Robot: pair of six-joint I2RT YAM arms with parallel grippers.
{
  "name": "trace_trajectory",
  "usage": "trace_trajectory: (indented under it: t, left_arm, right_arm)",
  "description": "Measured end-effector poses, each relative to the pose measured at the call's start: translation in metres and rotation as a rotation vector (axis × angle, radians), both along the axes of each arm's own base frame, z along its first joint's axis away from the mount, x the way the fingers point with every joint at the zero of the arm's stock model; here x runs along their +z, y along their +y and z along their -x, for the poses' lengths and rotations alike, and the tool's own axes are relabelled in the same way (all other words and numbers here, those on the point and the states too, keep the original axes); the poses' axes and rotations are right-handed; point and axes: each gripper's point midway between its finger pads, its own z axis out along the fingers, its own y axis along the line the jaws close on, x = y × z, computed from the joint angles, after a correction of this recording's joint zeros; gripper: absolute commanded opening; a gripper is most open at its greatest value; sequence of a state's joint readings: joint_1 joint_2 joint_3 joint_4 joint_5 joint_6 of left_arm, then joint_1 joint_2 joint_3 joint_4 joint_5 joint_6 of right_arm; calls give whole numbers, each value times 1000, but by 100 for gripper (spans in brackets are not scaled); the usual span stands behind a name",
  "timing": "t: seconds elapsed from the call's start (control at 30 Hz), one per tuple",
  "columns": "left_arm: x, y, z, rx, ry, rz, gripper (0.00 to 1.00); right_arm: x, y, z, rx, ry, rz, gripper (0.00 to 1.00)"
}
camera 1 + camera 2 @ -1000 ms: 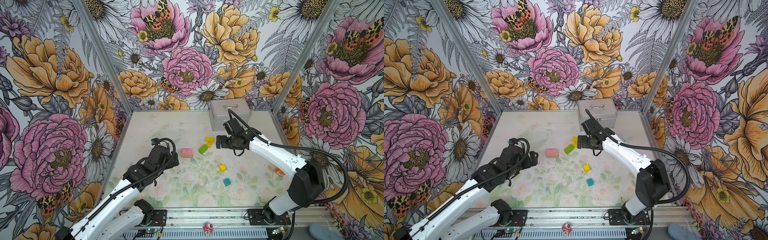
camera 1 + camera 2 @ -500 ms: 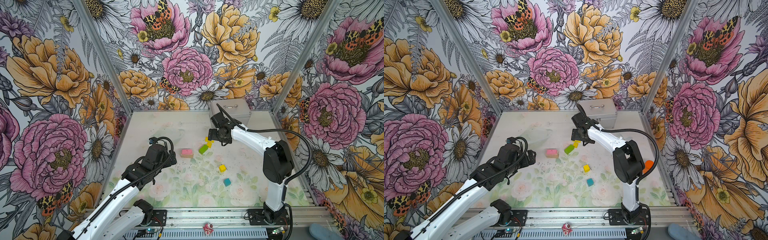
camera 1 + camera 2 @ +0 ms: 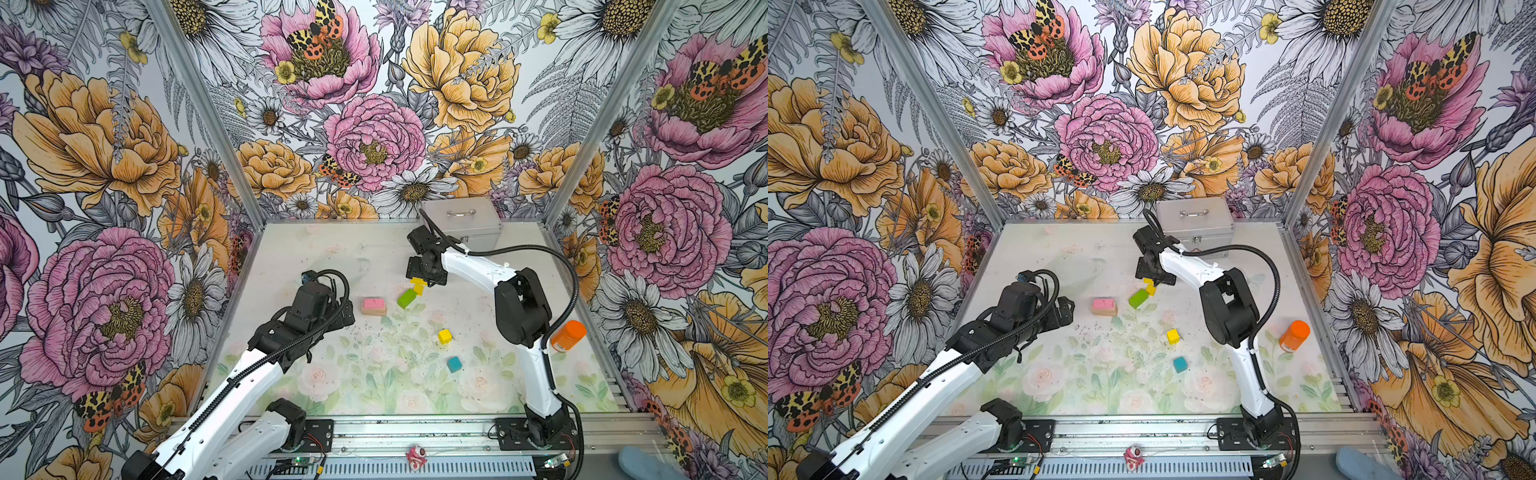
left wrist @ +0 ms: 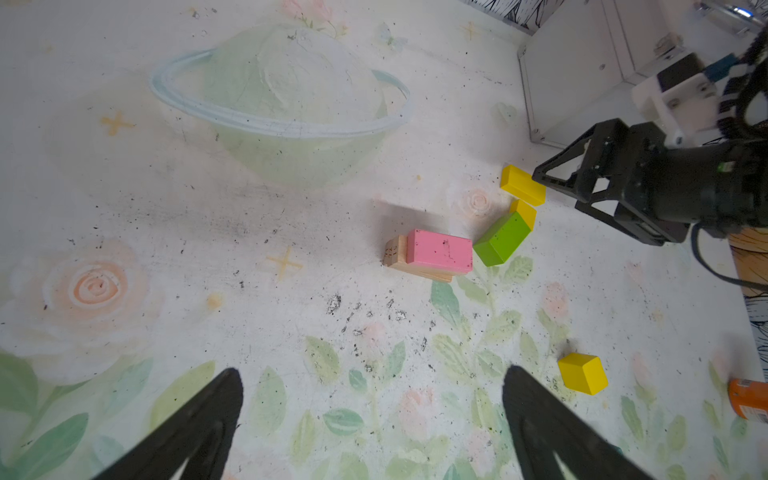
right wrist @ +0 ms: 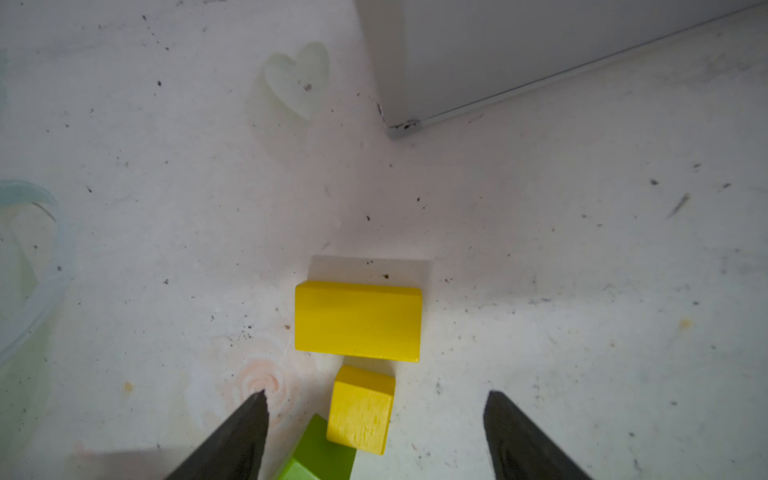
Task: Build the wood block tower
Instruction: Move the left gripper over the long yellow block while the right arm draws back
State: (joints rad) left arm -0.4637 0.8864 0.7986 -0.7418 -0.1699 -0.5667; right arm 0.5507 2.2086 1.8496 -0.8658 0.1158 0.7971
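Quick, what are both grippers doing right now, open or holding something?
Left gripper: open, holding nothing.
Right gripper: open, fingers either side of a yellow cube, not gripping it.

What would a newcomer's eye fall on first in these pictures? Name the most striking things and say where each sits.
Flower-printed walls dominate, wrapping three sides of the pale table. Mid-table, bright colours stand out: a pink slab on tan wood, a green bar beside it, and a yellow slab at the open right end effector. An orange bottle sits by the table's right edge.
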Motion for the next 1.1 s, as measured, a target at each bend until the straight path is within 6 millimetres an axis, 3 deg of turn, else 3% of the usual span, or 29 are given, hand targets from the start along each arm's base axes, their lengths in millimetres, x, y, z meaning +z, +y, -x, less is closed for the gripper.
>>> trace_trajectory:
  t: [0.3, 0.47, 0.6, 0.77, 0.9, 1.1]
  left_arm:
    - [2, -3, -8, -15, -7, 9, 99]
    - [6, -11, -20, -35, 10, -1, 99]
    - [22, -31, -38, -78, 1, -8, 99]
    - [36, -85, -75, -178, 6, -29, 97]
    - [18, -137, -104, -253, 55, -63, 95]
    - [-39, -202, -139, -320, 151, -124, 87]
  right_arm:
    - [-2, 5, -8, -6, -3, -4, 86]
    - [6, -9, -2, -10, -7, 16, 91]
    - [36, -50, 14, -52, -31, 25, 93]
    - [88, -133, 42, -175, -125, 15, 97]
    - [97, -186, 80, -261, -149, 8, 97]
    - [90, -225, 122, -324, -144, -22, 98]
